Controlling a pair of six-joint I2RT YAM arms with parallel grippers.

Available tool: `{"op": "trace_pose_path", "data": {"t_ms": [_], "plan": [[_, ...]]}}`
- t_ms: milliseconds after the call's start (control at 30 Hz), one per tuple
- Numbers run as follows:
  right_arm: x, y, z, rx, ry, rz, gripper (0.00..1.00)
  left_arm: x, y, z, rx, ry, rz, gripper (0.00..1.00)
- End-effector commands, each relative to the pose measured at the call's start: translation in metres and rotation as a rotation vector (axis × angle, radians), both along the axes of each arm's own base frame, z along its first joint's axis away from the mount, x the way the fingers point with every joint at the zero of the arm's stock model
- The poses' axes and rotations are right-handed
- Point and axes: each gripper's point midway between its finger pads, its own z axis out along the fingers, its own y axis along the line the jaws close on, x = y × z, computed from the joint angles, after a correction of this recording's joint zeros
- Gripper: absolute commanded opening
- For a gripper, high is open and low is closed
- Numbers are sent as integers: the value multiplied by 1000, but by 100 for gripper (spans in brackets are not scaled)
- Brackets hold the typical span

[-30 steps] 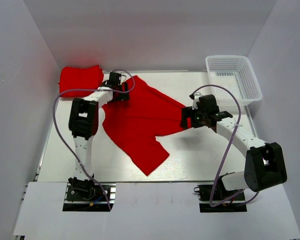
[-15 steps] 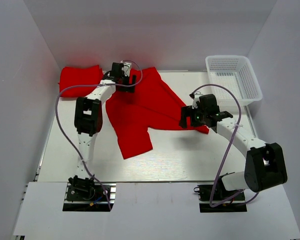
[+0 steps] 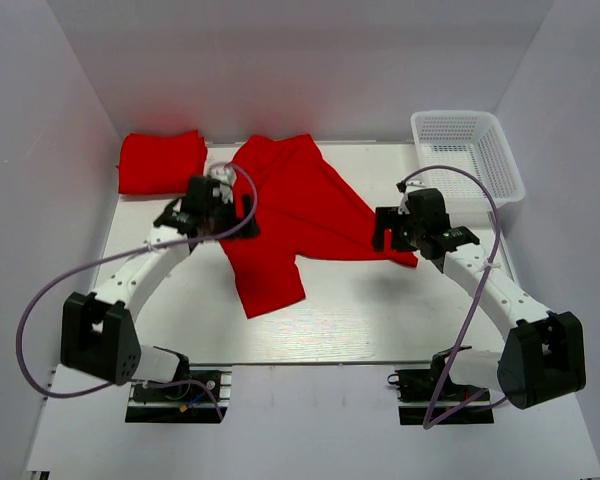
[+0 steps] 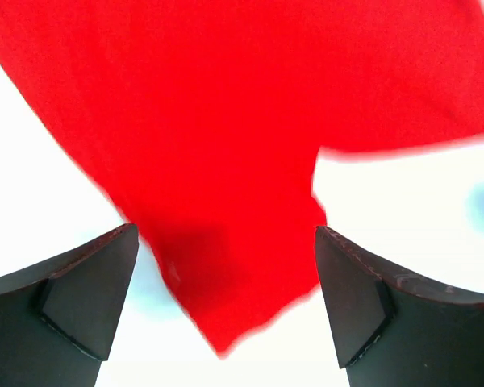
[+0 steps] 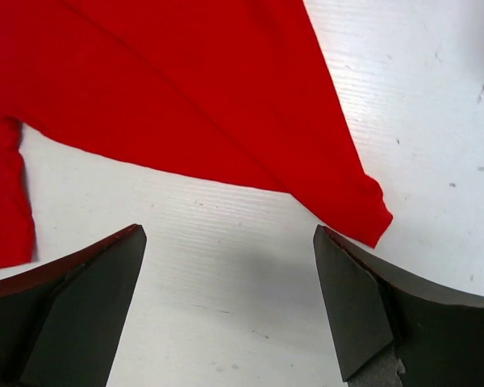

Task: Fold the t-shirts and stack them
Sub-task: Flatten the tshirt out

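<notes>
Two red t-shirts on the white counter (image 3: 380,310). Two sets of fingers, both wide open, nothing held in either.

Left fingers (image 4: 81,298) spread far apart, up over the spread t-shirt (image 3: 290,210). Red cloth under them and ahead of them, with a pointy bit of it reaching back into the gap between them. Blurry there, so cannot tell how close to the cloth.

Right fingers (image 5: 363,314) spread far apart too. Only bare counter between them. Spread t-shirt just ahead, lying flat, with one corner poking out in front of the finger on the right side of the wrist view. A bit more red cloth ahead of the other finger, at the edge of that view.

Folded t-shirt (image 3: 160,160) farther out than the left fingers and off to their left, apart from them, near the spread one.

White mesh basket (image 3: 470,150) ahead of the right fingers and to their right, well apart from them.
</notes>
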Motion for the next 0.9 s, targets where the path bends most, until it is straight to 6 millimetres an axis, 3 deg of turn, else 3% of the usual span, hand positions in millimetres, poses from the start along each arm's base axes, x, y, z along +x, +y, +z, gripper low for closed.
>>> {"op": "trace_pose_path", "data": {"t_ms": [0,33,100,267,467,533,700,833,867], "plan": [[-3,-11,-2,5,29,-99,90,-77,-20,-49,-93,232,-19,100],[-4,-13,-5,3,43,-111,90,-92,-18,-48,-97,230,-13,100],[-7,-16,-8,6,50,-140,90,-126,-11,-76,-68,311,5,100],[-8,-23,-4,4,24,-169,90,-155,-11,-93,-7,377,-35,100],[-17,-32,-14,-1,40,-206,90,-165,-16,-117,85,424,-36,96],[-19,-35,-16,-2,44,-218,90,-162,-24,-123,87,422,-39,94],[-22,-41,-22,-17,57,-239,90,-158,-21,-138,142,427,9,87],[-23,-48,-27,-35,69,-266,90,-159,-27,-155,151,443,1,73],[-23,-48,-28,-37,74,-265,90,-158,-26,-159,157,445,15,60]]}}
